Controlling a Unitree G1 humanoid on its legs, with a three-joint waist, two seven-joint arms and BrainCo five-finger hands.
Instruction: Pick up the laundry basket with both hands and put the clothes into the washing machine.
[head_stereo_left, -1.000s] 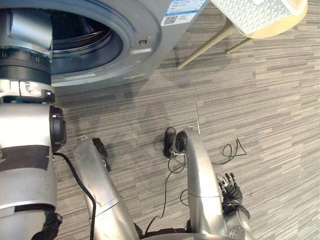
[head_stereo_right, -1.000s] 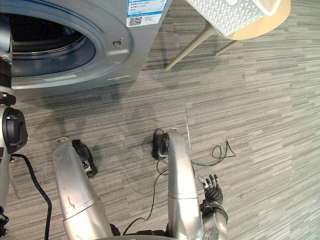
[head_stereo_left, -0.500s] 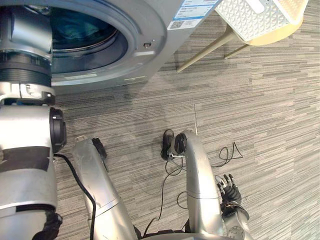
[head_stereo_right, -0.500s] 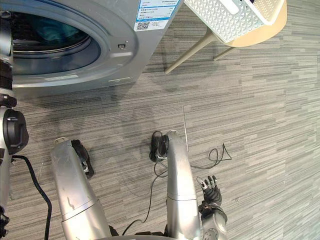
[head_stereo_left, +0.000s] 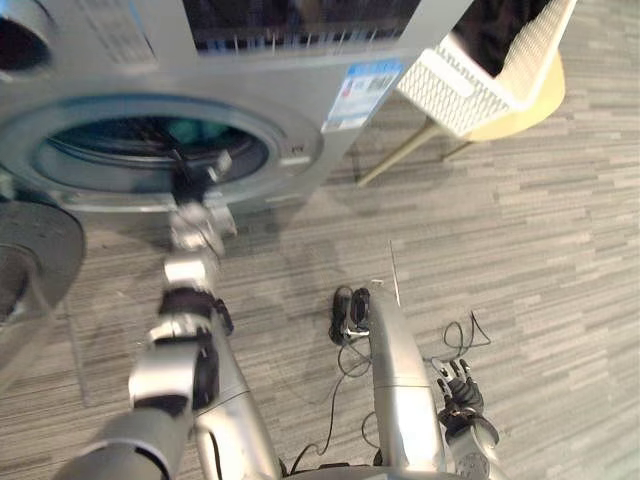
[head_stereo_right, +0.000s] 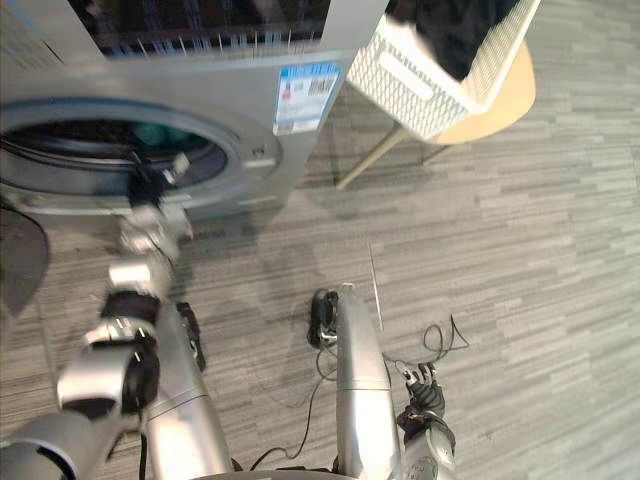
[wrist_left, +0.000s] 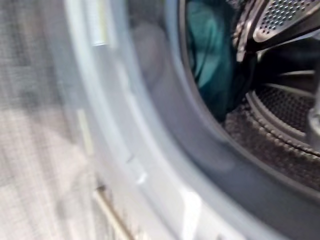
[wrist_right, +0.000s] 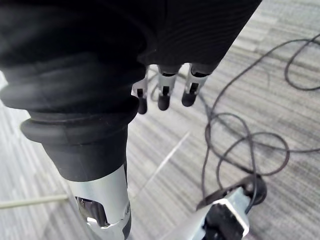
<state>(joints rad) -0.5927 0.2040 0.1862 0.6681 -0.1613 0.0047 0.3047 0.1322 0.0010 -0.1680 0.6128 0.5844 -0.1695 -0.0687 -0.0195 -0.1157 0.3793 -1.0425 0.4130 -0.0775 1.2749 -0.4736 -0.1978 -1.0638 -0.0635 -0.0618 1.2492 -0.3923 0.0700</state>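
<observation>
Swung upward since the earlier frame: camera move, not the things. Reaching now with left arm toward the washer (head_stereo_left: 300, 85), no longer close in foreground.

Left eye: left hand (head_stereo_left: 190, 183) at washer mouth, grip unreadable, cannot tell. Basket (head_stereo_left: 450, 85) up on chair (head_stereo_left: 515, 115) beside washer, well apart from both hands.

Right eye: dark clothes (head_stereo_right: 455, 35) heaped in basket. Right hand (head_stereo_right: 425, 395) beside leg, well above floor.

Left wrist: teal cloth (wrist_left: 207, 55) lying in drum (wrist_left: 280, 100).

Right wrist: fingers (wrist_right: 163, 97) straight, holding nothing.

Judged best: face chair squarely, take opposite rims together, lift level.
</observation>
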